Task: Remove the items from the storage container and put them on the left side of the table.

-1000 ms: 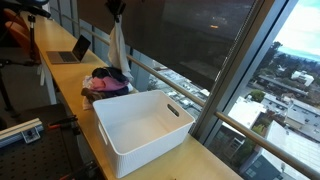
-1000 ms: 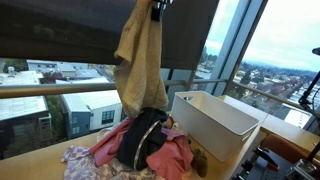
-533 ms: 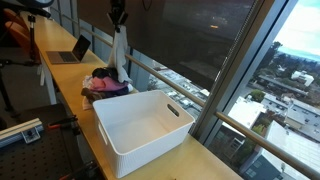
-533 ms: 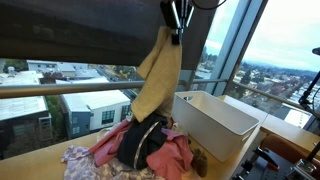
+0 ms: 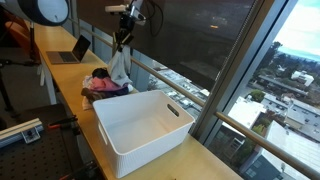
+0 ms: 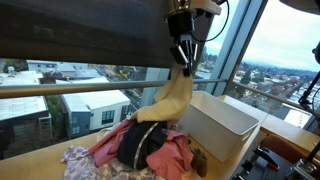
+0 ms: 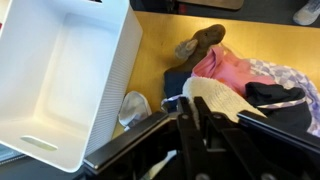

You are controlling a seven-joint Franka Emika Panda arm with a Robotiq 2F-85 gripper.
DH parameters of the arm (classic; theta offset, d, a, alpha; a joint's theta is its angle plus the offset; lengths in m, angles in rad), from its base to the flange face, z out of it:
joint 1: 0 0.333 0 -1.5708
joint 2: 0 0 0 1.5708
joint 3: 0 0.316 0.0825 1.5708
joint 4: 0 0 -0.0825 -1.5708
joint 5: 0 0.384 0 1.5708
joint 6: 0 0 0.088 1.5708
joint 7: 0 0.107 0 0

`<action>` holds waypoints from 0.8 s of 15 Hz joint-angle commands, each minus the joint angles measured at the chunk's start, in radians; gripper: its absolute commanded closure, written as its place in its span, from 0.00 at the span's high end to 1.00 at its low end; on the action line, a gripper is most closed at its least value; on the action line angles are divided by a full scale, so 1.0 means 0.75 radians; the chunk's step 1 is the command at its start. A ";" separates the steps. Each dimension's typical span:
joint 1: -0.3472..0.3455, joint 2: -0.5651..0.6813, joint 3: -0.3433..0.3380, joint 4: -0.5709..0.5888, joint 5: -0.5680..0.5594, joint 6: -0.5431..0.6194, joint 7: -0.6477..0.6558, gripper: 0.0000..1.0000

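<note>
My gripper [image 6: 183,62] is shut on the top of a beige cloth [image 6: 171,101] and holds it above the clothes pile; the cloth hangs down with its lower end on the pile. It also shows in an exterior view [image 5: 120,62] and in the wrist view [image 7: 222,100]. The pile of clothes [image 6: 140,148], pink, black and patterned, lies on the wooden table beside the white storage container [image 6: 218,120]. The container [image 5: 142,130] looks empty inside [image 7: 60,80].
A laptop [image 5: 70,50] sits far along the wooden table [image 5: 62,78]. A railing and large windows run along the table's far edge. A small brown item [image 7: 200,42] and a clear crumpled item [image 7: 134,108] lie next to the container.
The gripper has come down and moved toward the container, lowering the beige cloth so its lower end now rests on the pile.
</note>
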State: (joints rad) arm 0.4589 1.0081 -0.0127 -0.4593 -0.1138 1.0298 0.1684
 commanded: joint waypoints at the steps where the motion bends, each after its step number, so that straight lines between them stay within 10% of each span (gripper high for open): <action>1: -0.061 0.076 0.022 0.054 0.026 -0.049 0.002 0.44; 8: -0.209 0.191 0.005 0.056 0.039 -0.018 0.016 0.95; 12: -0.345 0.214 0.005 0.044 0.066 0.060 0.002 1.00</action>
State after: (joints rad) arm 0.2636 1.1511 -0.0146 -0.4548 -0.0989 1.0482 0.1680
